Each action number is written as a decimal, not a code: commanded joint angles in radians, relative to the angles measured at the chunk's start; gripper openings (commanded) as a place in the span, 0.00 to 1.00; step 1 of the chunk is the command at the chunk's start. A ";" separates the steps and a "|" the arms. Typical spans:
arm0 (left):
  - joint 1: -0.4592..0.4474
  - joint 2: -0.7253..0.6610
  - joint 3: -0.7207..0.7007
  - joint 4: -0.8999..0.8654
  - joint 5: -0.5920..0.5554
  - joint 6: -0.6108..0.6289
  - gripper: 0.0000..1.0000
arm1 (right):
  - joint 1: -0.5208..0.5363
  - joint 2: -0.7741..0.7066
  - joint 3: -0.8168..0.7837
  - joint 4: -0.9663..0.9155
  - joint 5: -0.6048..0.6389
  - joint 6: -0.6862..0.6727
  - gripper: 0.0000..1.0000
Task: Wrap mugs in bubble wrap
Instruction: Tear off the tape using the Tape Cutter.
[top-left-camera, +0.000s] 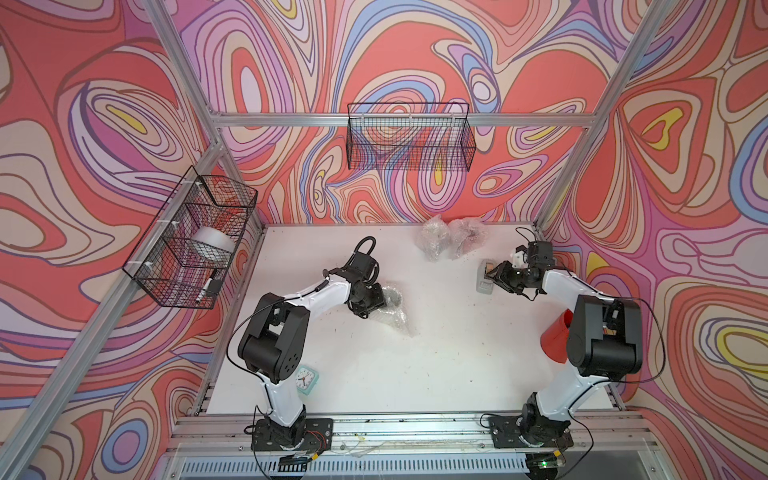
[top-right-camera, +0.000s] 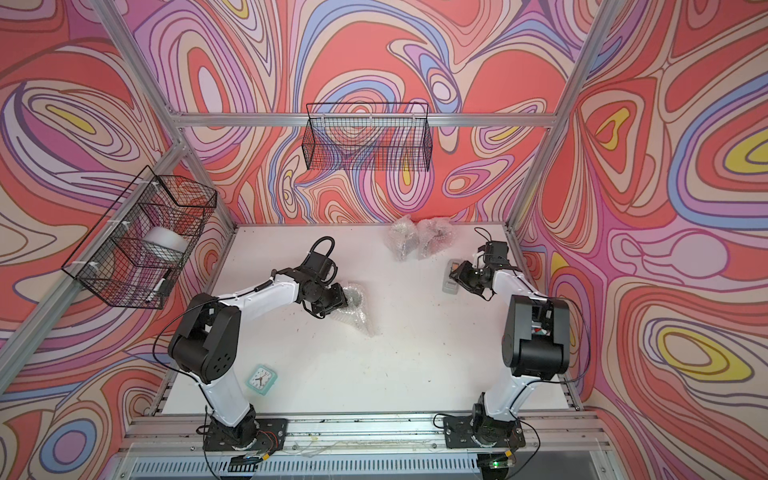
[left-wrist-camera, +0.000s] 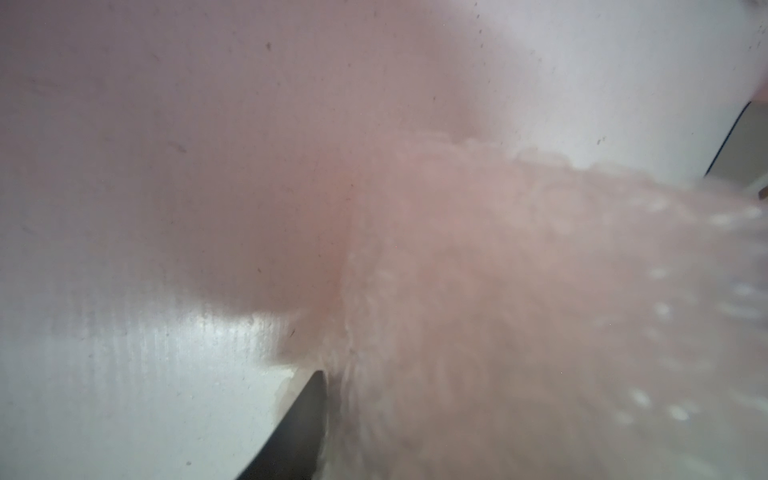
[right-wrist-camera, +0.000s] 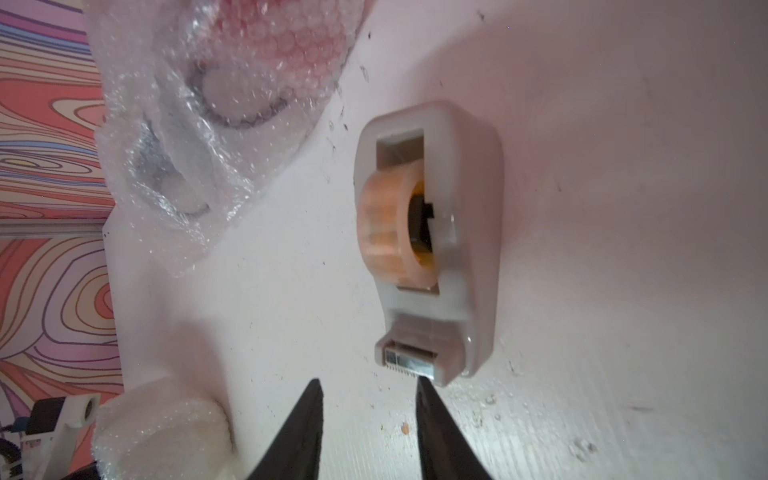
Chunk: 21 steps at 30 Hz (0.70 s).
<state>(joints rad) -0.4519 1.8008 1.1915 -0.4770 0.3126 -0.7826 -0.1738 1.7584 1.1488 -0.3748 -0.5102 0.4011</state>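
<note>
**Tape pull**
Right pincer (right-wrist-camera: 369, 380), jaws narrowly apart, sits at tape dispenser (right-wrist-camera: 469, 232) cutter, 2 o'clock. Left pincer (top-left-camera: 376, 301) grip unclear, buried in bubble wrap (top-left-camera: 401, 322) round mug (top-left-camera: 392, 296), tabletop (top-left-camera: 415, 365) centre. Pinch tape end squarely; pull straight.

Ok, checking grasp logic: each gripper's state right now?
Left gripper: cannot tell, buried in bubble wrap.
Right gripper: open, empty, by the tape dispenser.
</note>
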 joint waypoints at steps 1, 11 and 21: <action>-0.008 0.022 0.007 -0.101 -0.014 -0.012 0.48 | -0.009 0.040 0.042 -0.030 -0.033 -0.036 0.36; -0.013 0.023 0.005 -0.096 -0.010 -0.026 0.48 | -0.012 0.112 0.081 -0.096 0.001 -0.084 0.37; -0.011 0.018 0.008 -0.103 -0.013 -0.020 0.47 | -0.041 0.153 0.074 -0.033 -0.141 -0.065 0.36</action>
<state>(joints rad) -0.4530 1.8008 1.1942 -0.4873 0.3122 -0.7910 -0.2077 1.8950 1.2190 -0.4309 -0.5800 0.3340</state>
